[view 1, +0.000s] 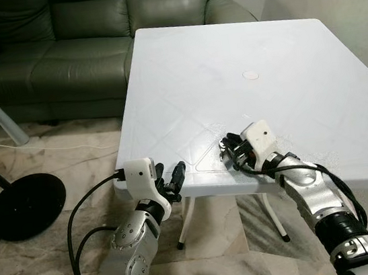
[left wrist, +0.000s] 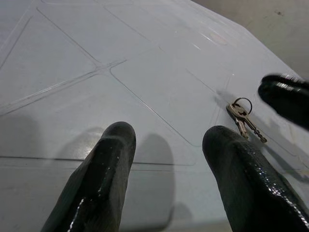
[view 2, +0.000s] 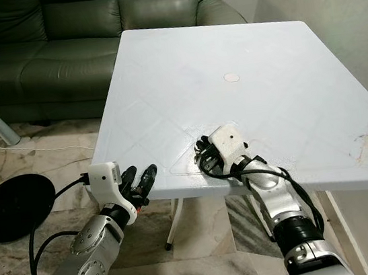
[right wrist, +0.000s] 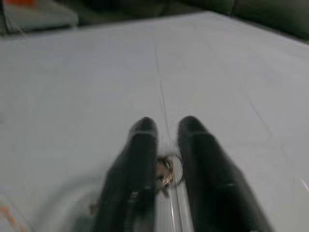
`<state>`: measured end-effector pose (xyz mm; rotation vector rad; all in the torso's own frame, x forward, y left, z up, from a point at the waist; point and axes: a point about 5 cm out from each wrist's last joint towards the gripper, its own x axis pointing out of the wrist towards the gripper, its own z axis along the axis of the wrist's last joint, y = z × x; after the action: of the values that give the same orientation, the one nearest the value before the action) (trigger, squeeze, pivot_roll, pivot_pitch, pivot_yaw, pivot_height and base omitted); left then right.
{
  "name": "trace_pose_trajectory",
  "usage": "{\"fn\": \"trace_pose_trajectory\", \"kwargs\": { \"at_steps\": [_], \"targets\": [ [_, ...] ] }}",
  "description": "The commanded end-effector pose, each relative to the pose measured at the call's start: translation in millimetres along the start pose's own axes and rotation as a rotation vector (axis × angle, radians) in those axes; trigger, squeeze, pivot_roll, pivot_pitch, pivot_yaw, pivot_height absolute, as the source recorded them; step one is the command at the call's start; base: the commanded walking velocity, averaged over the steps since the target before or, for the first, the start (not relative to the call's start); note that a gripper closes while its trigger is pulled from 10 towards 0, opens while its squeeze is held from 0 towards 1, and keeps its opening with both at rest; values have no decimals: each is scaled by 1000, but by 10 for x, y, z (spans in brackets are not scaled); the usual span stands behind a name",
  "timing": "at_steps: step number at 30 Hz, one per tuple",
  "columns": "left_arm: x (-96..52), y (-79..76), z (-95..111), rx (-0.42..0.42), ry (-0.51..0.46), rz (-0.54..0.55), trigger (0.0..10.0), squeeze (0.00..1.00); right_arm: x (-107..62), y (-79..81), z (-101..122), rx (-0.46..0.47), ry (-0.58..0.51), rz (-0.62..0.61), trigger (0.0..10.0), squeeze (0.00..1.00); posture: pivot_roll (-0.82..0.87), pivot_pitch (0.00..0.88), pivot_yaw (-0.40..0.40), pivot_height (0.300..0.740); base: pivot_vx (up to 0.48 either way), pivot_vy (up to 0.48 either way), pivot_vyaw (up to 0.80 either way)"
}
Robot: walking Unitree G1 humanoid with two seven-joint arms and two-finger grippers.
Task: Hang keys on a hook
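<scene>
On the white table (view 1: pixel 274 51), near its front edge, a small bunch of metal keys (left wrist: pixel 243 117) on a thin round ring is seen lying flat. The right gripper (right wrist: pixel 164 145) is set down over the keys, its two black fingers drawn close on either side of the ring, which is seen between them in the right wrist view. The left gripper (view 1: pixel 170 178) is held just off the table's front edge with its fingers spread. Beyond the keys, the tabletop lies broad and bare toward the green sofa (view 1: pixel 76 43). Marbled floor (view 1: pixel 50 155) is seen to the left.
</scene>
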<state>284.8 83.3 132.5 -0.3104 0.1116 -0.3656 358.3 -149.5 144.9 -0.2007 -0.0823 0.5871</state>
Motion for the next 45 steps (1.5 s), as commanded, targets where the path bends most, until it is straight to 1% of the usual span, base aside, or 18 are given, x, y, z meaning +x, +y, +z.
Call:
{"fn": "trace_pose_trajectory", "kwargs": {
  "at_steps": [1, 3, 4, 5, 7, 12, 16, 18, 21, 25, 28, 31, 36, 40, 43, 45],
  "targets": [
    [8, -71, -30, -35, 7, -4, 10000, 0, -3, -43, 58, 17, -26, -4, 10000, 1000, 74, 175, -64, 740, 0, 0, 0],
    [8, -72, -28, -36, 7, -4, 10000, 0, -1, -56, 55, 26, -18, -15, 10000, 1000, 74, 175, -64, 740, 0, 0, 0],
    [10, -78, -26, -36, 6, -7, 10000, 0, 21, -65, 23, 25, 31, -42, 10000, 0, 74, 175, -64, 740, 0, 0, 0],
    [11, -80, -26, -36, 6, -7, 10000, 0, 29, -63, 9, 28, 50, -45, 10000, 0, 74, 175, -64, 740, 0, 0, 0],
    [10, -79, -30, -36, 7, -8, 10000, 0, 42, -23, 8, 30, 50, -23, 10000, 0, 74, 170, -62, 740, 0, 0, 0],
    [9, -85, -34, -37, 8, -10, 10000, 0, 63, -16, -56, 17, 112, -70, 10000, 0, 75, 168, -62, 740, 0, 0, 0],
    [7, -90, -35, -36, 9, -11, 10000, 0, 64, 5, -84, 18, 136, -55, 10000, 0, 77, 168, -63, 740, 0, 0, 0],
    [6, -93, -37, -36, 10, -11, 10000, 0, 64, 12, -113, 27, 170, -49, 10000, 0, 78, 166, -63, 740, 0, 0, 0],
    [6, -95, -39, -36, 9, -11, 10000, 0, 68, 14, -125, 11, 190, -52, 10000, 0, 78, 164, -64, 740, 0, 0, 0],
    [7, -105, -41, -38, 7, -14, 10000, 0, 79, 17, -124, -1, 199, -64, 10000, 0, 78, 158, -67, 740, 0, 0, 0],
    [11, -115, -44, -41, 7, -16, 10000, 0, 90, 20, -113, 6, 189, -60, 10000, 0, 77, 157, -68, 740, 0, 0, 0],
    [9, -123, -47, -43, 7, -16, 10000, 0, 99, -2, -105, 22, 190, -81, 10000, 0, 79, 155, -70, 740, 0, 0, 0],
    [8, -126, -48, -46, 7, -16, 10000, 0, 120, -30, -87, -6, 200, -122, 10000, 0, 81, 154, -71, 740, 0, 0, 0],
    [9, -127, -49, -47, 7, -15, 10000, 0, 131, -29, -94, 12, 212, -127, 10000, 0, 81, 156, -72, 740, 0, 0, 0],
    [9, -127, -45, -46, 6, -15, 10000, 0, 130, -31, -90, 3, 212, -123, 10000, 0, 81, 156, -72, 740, 0, 0, 0],
    [7, -125, -44, -46, 6, -15, 10000, 0, 118, -17, -104, 15, 215, -99, 10000, 0, 80, 159, -72, 740, 0, 0, 0]
  ]
}}
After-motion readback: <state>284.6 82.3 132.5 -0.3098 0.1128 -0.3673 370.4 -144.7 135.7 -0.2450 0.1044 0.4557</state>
